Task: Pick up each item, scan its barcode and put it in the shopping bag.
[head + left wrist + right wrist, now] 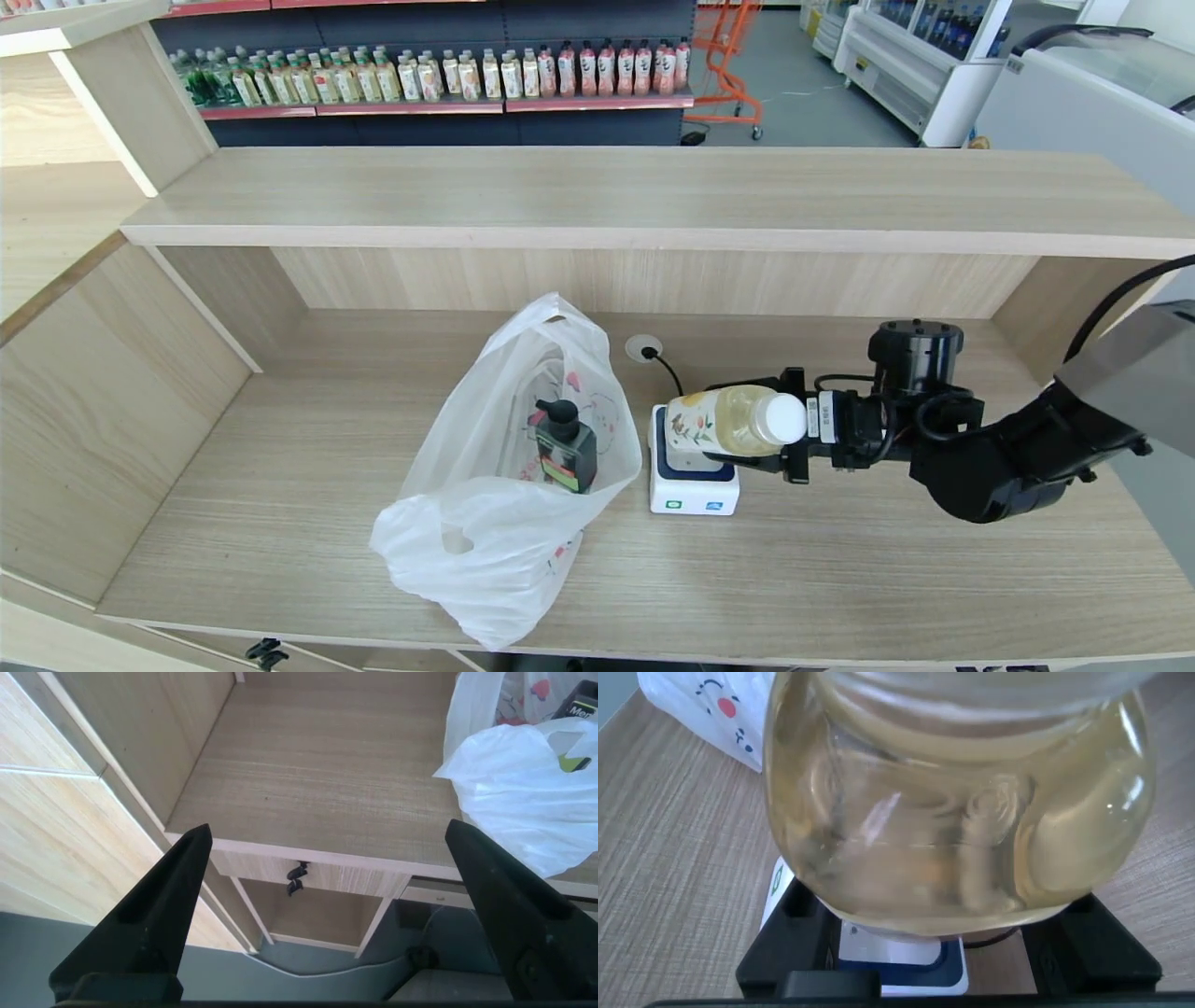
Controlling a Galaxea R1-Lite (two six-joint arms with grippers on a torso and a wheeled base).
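My right gripper [747, 425] is shut on a clear bottle of yellowish drink [733, 420] with a white cap and a flowered label. It holds the bottle on its side just above the white and blue barcode scanner [693, 485]. From the right wrist, the bottle [957, 812] looms close, with the scanner [906, 952] underneath. The white plastic shopping bag [509, 467] stands open left of the scanner, with a dark pump bottle [565, 448] inside. My left gripper [336, 915] is open, hanging off the counter's front edge, near the bag [523, 775].
The scanner's black cable [665, 369] runs to a round port in the counter. Wooden walls enclose the counter at the back and both sides, with a raised shelf [653, 196] behind. The counter left of the bag is bare wood [308, 448].
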